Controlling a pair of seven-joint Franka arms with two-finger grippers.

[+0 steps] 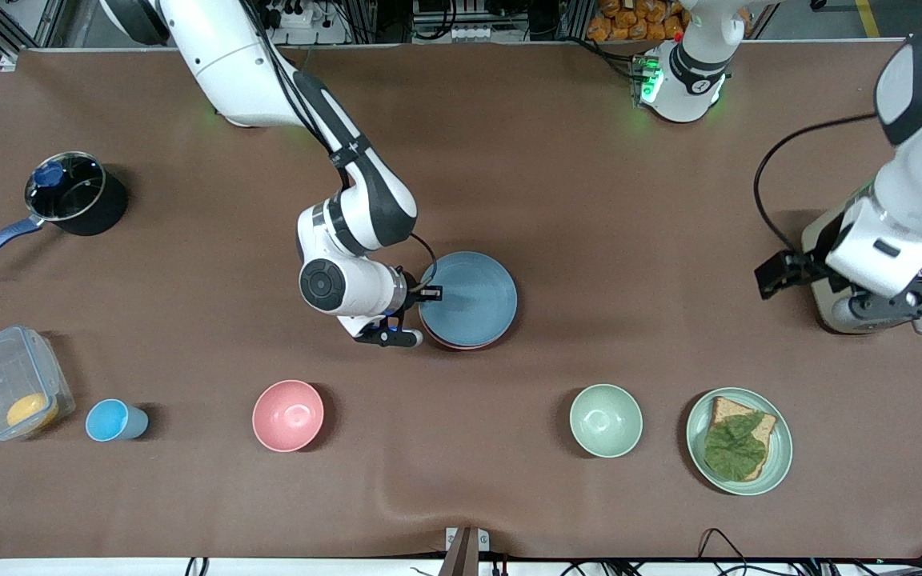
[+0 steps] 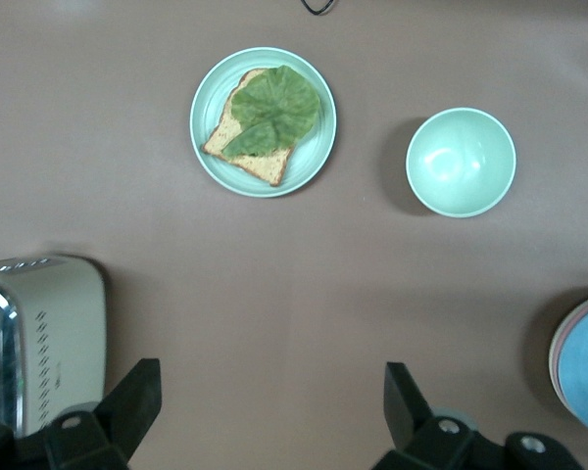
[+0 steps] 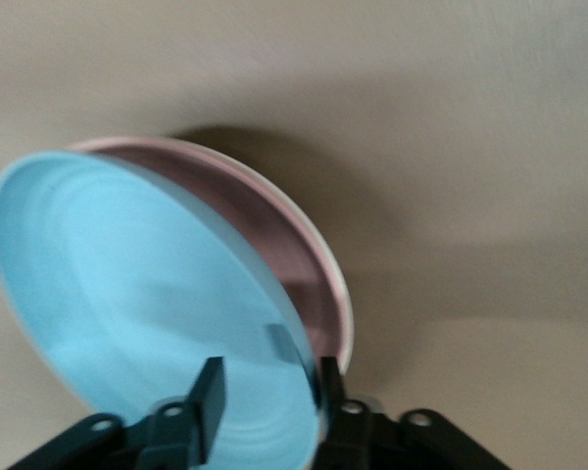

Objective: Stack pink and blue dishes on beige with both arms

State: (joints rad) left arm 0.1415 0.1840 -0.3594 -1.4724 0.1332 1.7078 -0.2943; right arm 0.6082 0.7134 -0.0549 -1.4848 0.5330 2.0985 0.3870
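Note:
The light blue plate lies on top of the pale pink plate at mid-table. Only the pink plate's rim shows under it. In the right wrist view the blue plate is tilted up off the pink plate on the gripper's side. My right gripper is opening at the blue plate's rim, one finger inside and one outside. The beige plate is hidden. My left gripper moves, open, above bare table beside the toaster.
A toaster stands at the left arm's end. Nearer the front camera are a green plate with bread and a leaf, a green bowl, a pink bowl, a blue cup and a clear box. A pot sits on the right arm's side.

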